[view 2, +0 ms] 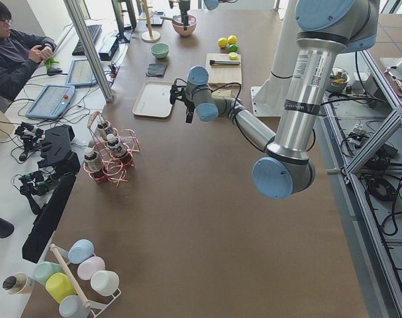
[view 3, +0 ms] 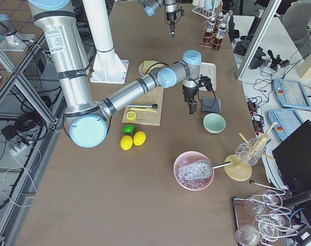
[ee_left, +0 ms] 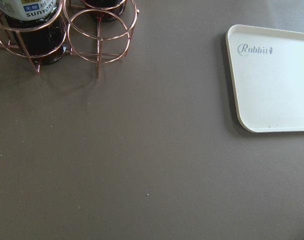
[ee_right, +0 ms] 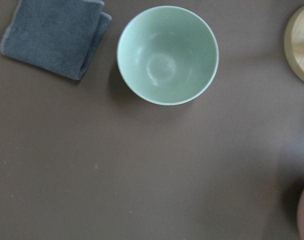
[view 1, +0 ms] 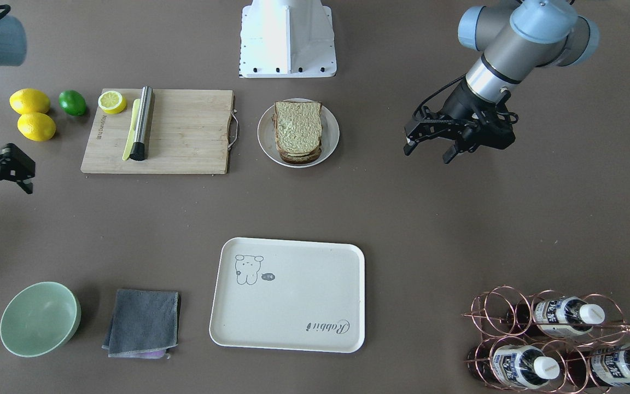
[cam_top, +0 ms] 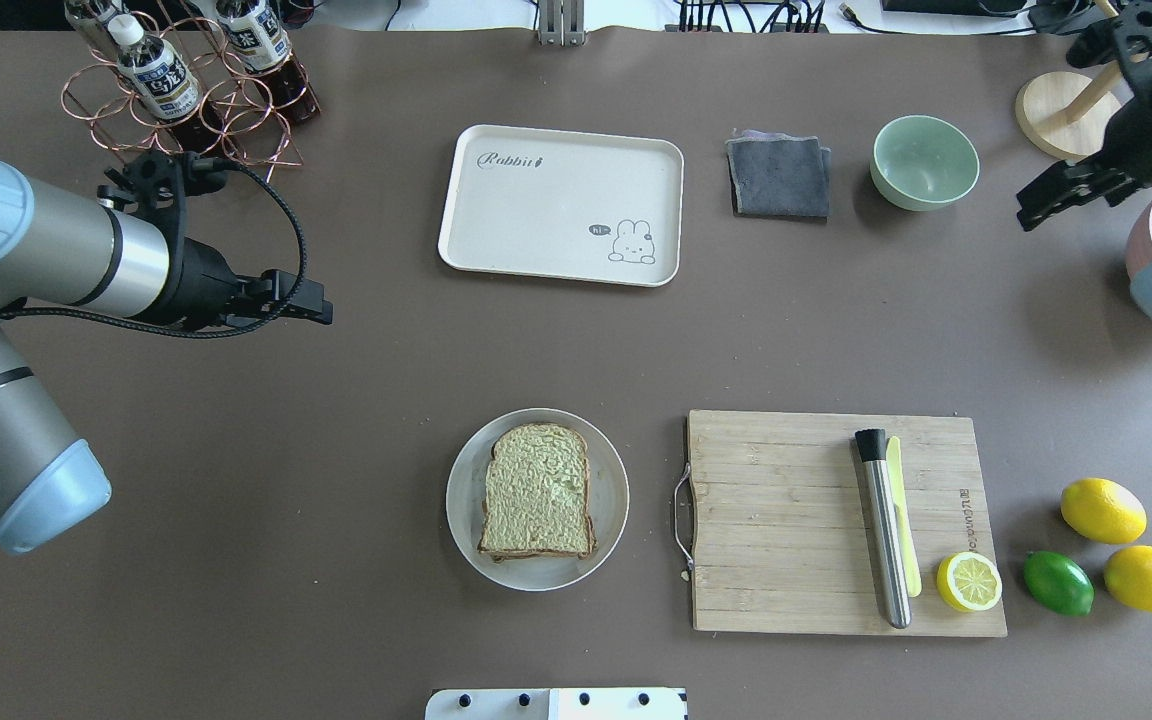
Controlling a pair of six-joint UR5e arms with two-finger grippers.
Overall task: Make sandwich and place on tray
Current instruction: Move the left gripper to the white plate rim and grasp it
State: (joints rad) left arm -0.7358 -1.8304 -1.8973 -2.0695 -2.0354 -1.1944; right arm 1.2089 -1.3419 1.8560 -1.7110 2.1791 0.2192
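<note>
The sandwich's toast slices [cam_top: 536, 490] lie stacked on a round white plate [cam_top: 464, 500] near the robot's base, also in the front view [view 1: 297, 130]; no egg shows. The cream tray [cam_top: 536, 215] lies bare at the table's far middle, and shows in the front view [view 1: 304, 306] and the left wrist view [ee_left: 272, 85]. My left gripper [cam_top: 321, 312] hovers open and empty left of the tray, near the plate; its spread fingers show in the front view [view 1: 429, 152]. My right gripper [cam_top: 1028, 208] hovers open and empty at the far right, beside the green bowl.
A wooden cutting board [cam_top: 786, 520] with a metal muddler, yellow knife [cam_top: 884, 530] and half lemon [cam_top: 968, 582] lies right of the plate. Two lemons [cam_top: 1102, 510] and a lime [cam_top: 1058, 582] lie beyond it. A green bowl [cam_top: 924, 162], grey cloth [cam_top: 779, 177] and copper bottle rack [cam_top: 186, 95] stand far.
</note>
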